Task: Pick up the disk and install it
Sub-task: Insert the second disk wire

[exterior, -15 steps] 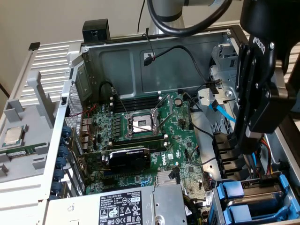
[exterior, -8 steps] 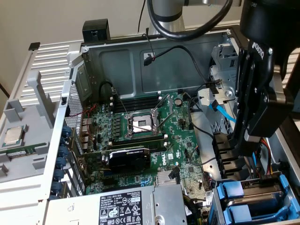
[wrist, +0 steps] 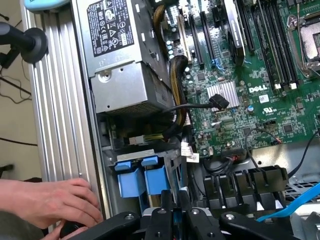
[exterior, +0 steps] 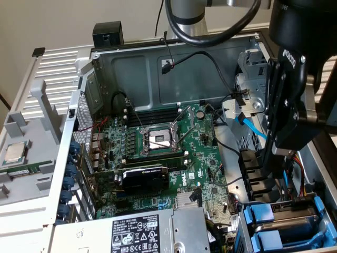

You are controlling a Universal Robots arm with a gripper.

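Gripper (wrist: 176, 212) pointing down, jaws nearly together; arm (exterior: 287, 79) upright.

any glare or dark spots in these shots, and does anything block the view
Exterior view: even indoor light, the case's back wall in shade, the dark gripper looming large in front of the drive bays on that view's right. Wrist view: bright sheen on the ribbed case edge and the power supply, the gripper dark at the frame edge, a hand resting on the case.
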